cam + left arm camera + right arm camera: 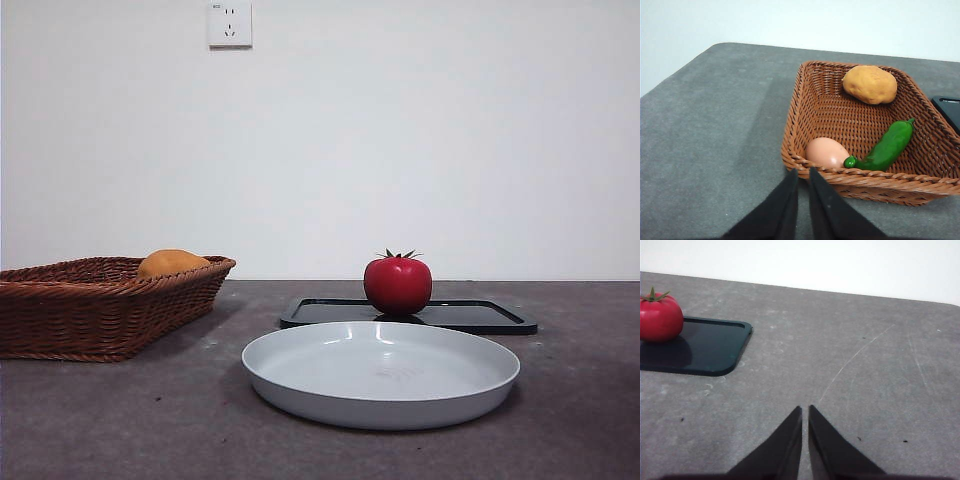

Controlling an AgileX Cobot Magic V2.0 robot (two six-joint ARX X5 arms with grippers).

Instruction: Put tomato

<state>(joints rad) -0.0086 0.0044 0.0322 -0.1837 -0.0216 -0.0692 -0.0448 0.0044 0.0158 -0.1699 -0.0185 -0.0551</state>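
On black tray (700, 352), tomato (660, 317), well apart from both jaws.

The tomato (398, 284) was round, glossy and deep red, with a small dark green star-shaped stem (398, 254) at its top. It stood upright, stem up, on a flat black tray (480, 316) near the tray's middle as the front view showed it. A soft highlight lay across its upper skin and a dark shadow pooled beneath it on the tray. In the right wrist view the tomato (660, 318) sat well in from the tray's rounded corner (742, 335), with bare black tray between them. Nothing touched it; its skin looked smooth and whole.
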